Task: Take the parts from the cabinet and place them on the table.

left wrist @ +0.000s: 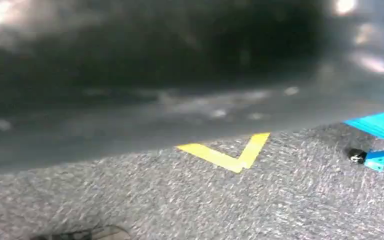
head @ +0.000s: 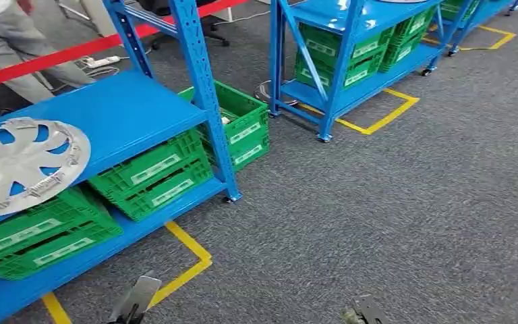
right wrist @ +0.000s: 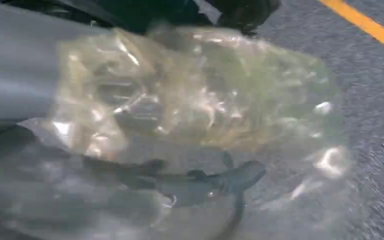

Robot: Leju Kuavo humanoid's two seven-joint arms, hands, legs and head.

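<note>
— Where is our part? 
— The clear plastic bag [right wrist: 205,130] with a dark part inside sits across the middle of the right wrist view, held in our right hand [right wrist: 35,150], fingers closed around it.

— Which step is this? 
— Carrying, we judge: next we must find the table and set it down. The blue rack [head: 128,115] stands at upper left of the head view.

— And our left hand [head: 133,300]? 
— At the bottom edge; its opening we cannot tell.

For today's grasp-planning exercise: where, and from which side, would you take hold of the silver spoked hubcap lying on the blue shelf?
Grip the silver spoked hubcap at its thin outer rim, coming from the open aisle side of the blue shelf. It lies flat, so a spoke opening by the rim probably gives the fingers purchase.
</note>
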